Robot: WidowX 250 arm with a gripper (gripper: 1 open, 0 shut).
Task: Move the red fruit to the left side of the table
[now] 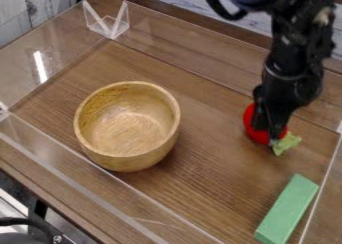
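The red fruit (255, 125) lies on the wood-grain table (201, 188) at the right, its green stem (285, 143) poking out toward the lower right. My black gripper (273, 126) points steeply down onto it and covers much of the fruit. The fingers look closed around the fruit, which still rests on the tabletop.
A wooden bowl (127, 124) stands left of centre. A green rectangular block (290, 210) lies at the front right corner. Low clear acrylic walls (80, 48) edge the table, with a clear bracket (106, 20) at the back left.
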